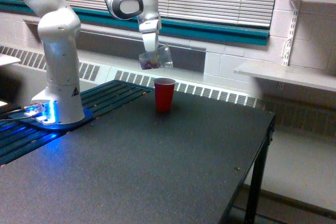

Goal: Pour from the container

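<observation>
The gripper (150,45) is closed on the clear cup (156,58) — tilted in the air, brownish bits inside, just above and to the exterior view's left of the red cup (164,94), which stands upright on the dark table (157,166)

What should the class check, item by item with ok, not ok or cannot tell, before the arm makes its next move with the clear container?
1. Gripper shut on the clear container: ok, held in the air.
2. Contents still inside: ok, dark bits show through its lower end.
3. Red cup upright on the table: ok.
4. Container mouth directly above the red cup: not ok, it sits up and toward the exterior view's left.
5. Red cup already has contents: cannot tell.
6. Spill on the table: cannot tell.
</observation>
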You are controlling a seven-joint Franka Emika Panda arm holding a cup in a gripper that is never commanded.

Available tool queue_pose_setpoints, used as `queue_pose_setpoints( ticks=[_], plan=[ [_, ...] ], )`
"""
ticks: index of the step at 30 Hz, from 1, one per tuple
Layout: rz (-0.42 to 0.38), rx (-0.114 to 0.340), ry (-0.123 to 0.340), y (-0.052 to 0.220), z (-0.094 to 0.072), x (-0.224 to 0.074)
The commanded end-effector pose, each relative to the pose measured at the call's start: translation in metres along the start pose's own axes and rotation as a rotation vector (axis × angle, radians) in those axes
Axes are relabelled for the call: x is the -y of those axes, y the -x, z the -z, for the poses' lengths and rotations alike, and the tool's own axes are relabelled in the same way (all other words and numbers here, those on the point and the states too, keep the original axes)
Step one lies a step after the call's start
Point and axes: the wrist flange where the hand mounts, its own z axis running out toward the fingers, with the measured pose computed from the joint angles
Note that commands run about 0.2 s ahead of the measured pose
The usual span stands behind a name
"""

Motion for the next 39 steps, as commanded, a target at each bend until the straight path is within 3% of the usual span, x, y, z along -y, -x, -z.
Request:
queue_pose_setpoints(
  ticks=[1, 10, 27, 39],
  plan=[
    [-0.009, 0.036, 0.053, 0.010, -0.019, -0.014],
    [0.001, 0.072, 0.075, 0.015, -0.030, -0.012],
    [0.063, 0.124, 0.103, 0.011, -0.053, 0.020],
    [0.122, 0.134, 0.111, 0.008, -0.060, 0.050]
  ],
)
